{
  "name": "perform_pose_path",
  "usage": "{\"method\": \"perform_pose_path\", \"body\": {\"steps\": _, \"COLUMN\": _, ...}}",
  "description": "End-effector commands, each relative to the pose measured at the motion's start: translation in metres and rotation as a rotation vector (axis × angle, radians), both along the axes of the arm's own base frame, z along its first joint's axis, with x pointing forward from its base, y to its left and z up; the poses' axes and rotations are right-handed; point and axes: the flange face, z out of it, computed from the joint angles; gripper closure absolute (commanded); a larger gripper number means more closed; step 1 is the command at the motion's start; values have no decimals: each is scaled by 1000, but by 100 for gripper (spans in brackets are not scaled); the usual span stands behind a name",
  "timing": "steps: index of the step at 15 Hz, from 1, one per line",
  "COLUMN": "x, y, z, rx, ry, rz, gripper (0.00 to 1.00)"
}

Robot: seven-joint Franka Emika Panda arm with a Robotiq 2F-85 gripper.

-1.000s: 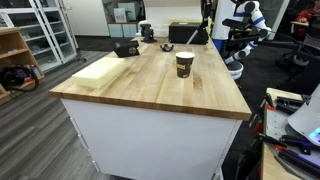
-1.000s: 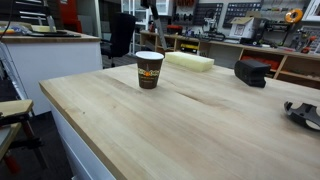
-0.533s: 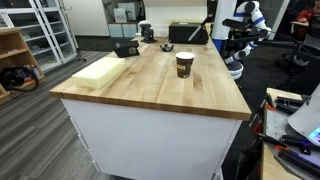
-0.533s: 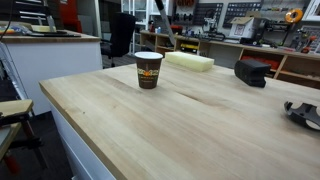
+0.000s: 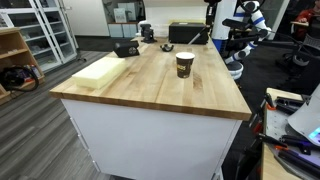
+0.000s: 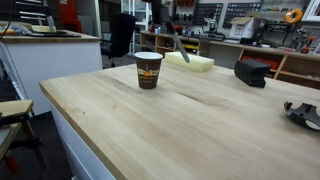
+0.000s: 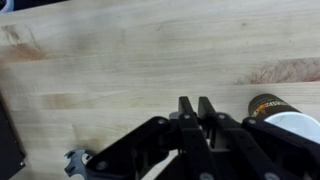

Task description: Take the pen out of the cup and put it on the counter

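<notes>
Wrist view: claw (image 7: 195, 104) closed, apparently on the pen (image 6: 178, 46) (clear of the cup (image 6: 149, 70)); bring it low over bare counter (image 6: 200, 125), away from edges, before releasing.

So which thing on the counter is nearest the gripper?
The cup, just beside the gripper in the wrist view; the pale slab and black box sit farther away.

pale slab (image 5: 98, 70) lies near black box (image 5: 126, 47)
</notes>
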Motion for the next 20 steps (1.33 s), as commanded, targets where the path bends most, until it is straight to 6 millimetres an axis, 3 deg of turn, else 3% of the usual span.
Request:
{"method": "perform_pose_path", "body": {"steps": 1, "x": -19, "y": -12, "z": -6, "rx": -43, "ry": -16, "rz": -74, "gripper": 97}}
{"method": "perform_pose_path", "body": {"steps": 4, "x": -22, "y": -16, "z": -12, "rx": -46, "ry": -7, "rz": -105, "gripper": 97}}
{"method": "perform_pose_path", "body": {"steps": 5, "x": -23, "y": -16, "z": -13, "rx": -47, "ry": -3, "rz": -110, "gripper": 63}}
{"method": "perform_pose_path", "body": {"steps": 8, "x": -24, "y": -16, "z": -15, "rx": -51, "ry": 5, "rz": -120, "gripper": 50}}
{"method": "perform_pose_path", "body": {"steps": 15, "x": -25, "y": -13, "z": -19, "rx": -51, "ry": 14, "rz": -139, "gripper": 4}}
{"method": "perform_pose_path", "body": {"steps": 20, "x": -30, "y": -6, "z": -23, "rx": -7, "ry": 88, "rz": -140, "gripper": 0}}
